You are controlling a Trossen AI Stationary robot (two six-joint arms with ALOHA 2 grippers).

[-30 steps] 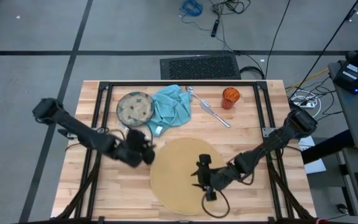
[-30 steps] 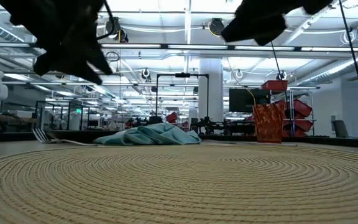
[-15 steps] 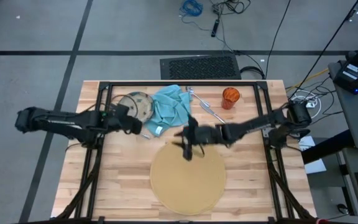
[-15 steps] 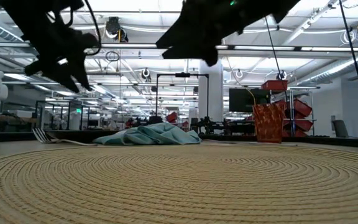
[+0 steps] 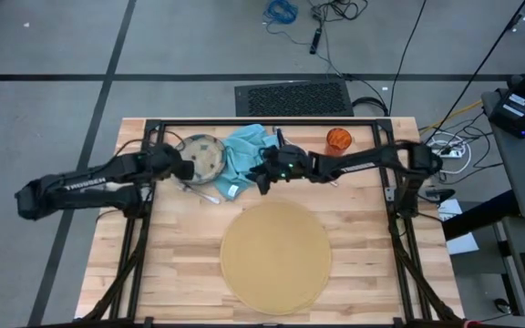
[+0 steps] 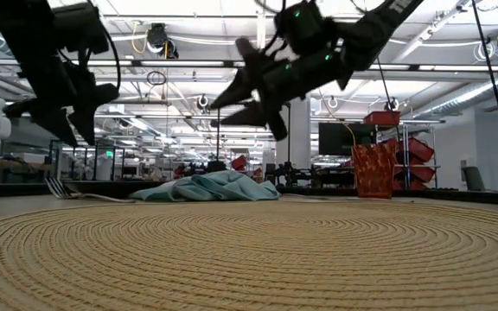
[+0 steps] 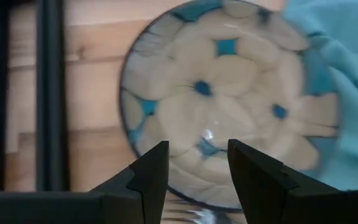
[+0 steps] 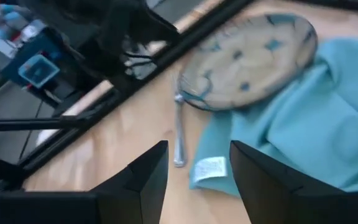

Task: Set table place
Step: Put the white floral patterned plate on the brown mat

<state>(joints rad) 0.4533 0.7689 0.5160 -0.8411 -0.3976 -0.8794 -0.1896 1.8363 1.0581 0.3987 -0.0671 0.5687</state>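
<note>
both arms have left the mat (image 5: 276, 253), which now lies bare at the near middle of the table (image 5: 354, 219); a second ago both grippers hung over or beside it. the left gripper (image 5: 186, 169) has swung to the far left and hangs at the near edge of the plate (image 5: 200, 156), fingers apart and holding nothing. the right gripper (image 5: 261, 176) has reached across to the napkin (image 5: 249, 155), also open and empty.

the left wrist view shows the plate's pattern, cream petals with teal squares, between the two dark fingers (image 7: 149, 174). the right wrist view shows a piece of cutlery (image 8: 178, 134) lying beside the plate's rim and a white tag (image 8: 208, 166) on the napkin's corner. the low view shows both grippers raised clear of the table.

the cup (image 5: 337, 139) stands at the far right, and whether anything is in it cannot be told. more cutlery (image 5: 301, 157) lies between it and the napkin.
</note>
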